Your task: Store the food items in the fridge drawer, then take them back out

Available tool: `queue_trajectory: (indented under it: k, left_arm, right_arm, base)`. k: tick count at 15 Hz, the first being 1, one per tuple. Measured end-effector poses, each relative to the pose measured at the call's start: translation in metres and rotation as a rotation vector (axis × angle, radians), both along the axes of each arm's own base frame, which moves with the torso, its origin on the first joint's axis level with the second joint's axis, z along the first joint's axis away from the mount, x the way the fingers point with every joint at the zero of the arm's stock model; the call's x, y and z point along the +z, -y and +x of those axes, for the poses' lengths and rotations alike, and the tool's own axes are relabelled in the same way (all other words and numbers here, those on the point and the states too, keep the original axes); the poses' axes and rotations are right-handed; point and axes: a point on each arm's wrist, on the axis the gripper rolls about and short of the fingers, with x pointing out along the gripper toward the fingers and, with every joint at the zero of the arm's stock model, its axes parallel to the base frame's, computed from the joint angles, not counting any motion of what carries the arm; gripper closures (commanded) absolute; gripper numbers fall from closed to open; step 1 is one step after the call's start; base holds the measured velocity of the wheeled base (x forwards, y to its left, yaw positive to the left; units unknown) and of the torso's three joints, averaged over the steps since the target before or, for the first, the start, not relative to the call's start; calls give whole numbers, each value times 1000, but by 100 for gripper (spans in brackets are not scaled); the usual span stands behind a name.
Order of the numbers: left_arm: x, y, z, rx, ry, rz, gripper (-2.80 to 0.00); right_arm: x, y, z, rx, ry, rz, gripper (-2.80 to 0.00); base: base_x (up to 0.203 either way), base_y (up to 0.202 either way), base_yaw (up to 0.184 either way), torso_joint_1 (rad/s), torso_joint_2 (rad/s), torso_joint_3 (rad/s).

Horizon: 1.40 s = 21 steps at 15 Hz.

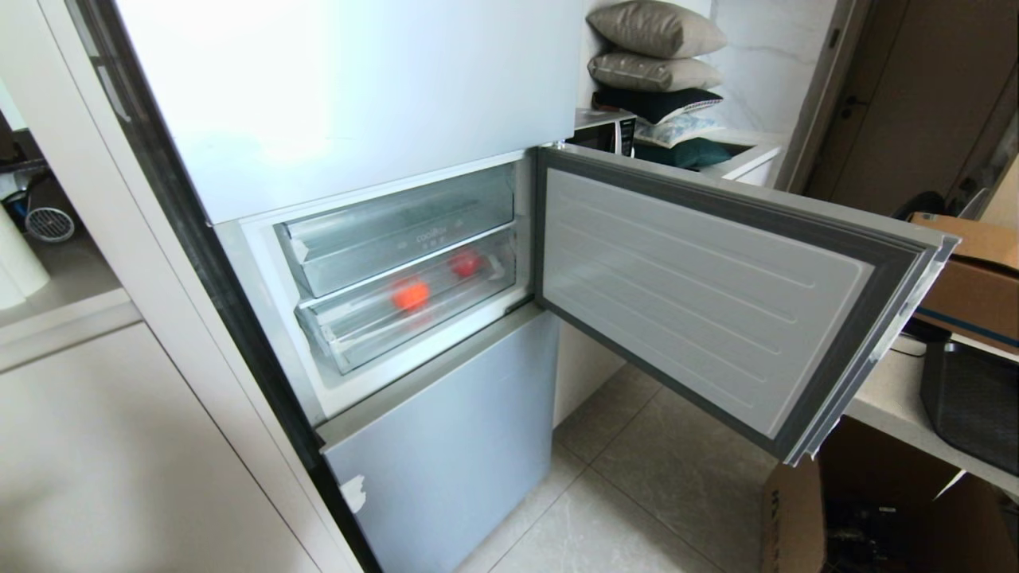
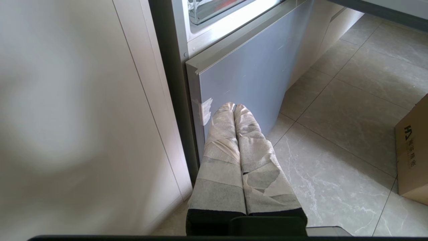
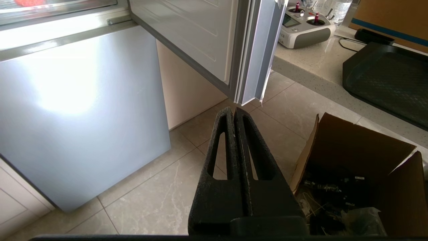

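Observation:
The fridge's middle compartment stands open, with two clear drawers inside. The lower one, the fridge drawer (image 1: 350, 330), sits pushed in and holds both food items: an orange-red fruit (image 1: 410, 294) towards its left and a red fruit (image 1: 466, 263) further right. Neither arm shows in the head view. My left gripper (image 2: 234, 106), its fingers wrapped in pale tape, is shut on nothing, low in front of the fridge's bottom door. My right gripper (image 3: 234, 110) is shut and empty, hanging over the floor below the open door's corner.
The open compartment door (image 1: 700, 294) swings out to the right. An open cardboard box (image 3: 351, 167) stands on the floor beneath a counter (image 3: 311, 63) carrying a black tray (image 3: 384, 80) and a remote controller (image 3: 304, 26). A white cabinet (image 2: 83, 117) flanks the fridge's left.

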Motion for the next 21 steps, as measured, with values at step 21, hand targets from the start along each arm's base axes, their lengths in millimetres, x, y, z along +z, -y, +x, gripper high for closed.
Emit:
queue_trajectory:
  k: [21]
  left_arm:
    - [0,0,0,1,0,0,0]
  right_arm:
    - [0,0,0,-5,0,0,0]
  base:
    - [1,-4,83,1,1,2]
